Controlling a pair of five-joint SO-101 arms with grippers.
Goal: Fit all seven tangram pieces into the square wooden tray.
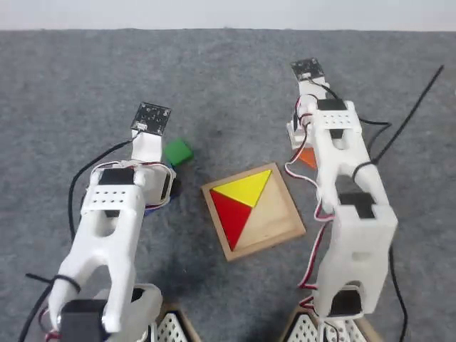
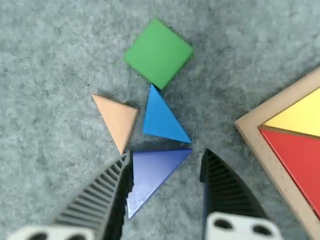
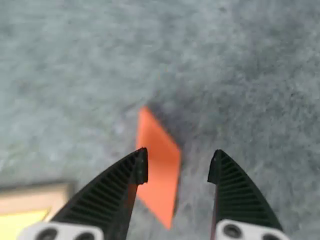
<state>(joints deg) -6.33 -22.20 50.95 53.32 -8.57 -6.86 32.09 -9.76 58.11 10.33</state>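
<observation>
Left gripper (image 2: 167, 161): fingers (image 2: 107, 195) spread open astride dark blue triangle (image 2: 152, 172) on table (image 1: 214, 92). Right gripper (image 3: 180, 159): fingers (image 3: 235, 190) open, orange parallelogram (image 3: 159, 165) partly between. Yellow triangle (image 1: 246, 189) and red triangle (image 1: 231, 214) seated in wooden tray (image 1: 276, 214).

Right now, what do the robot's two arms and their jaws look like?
The left arm and right arm are white plastic shells with black motors at the joints. Black cables and thin red-and-white wires run along them. The jaws are dark, tapered and ribbed on their inner faces, on white mounts.
</observation>
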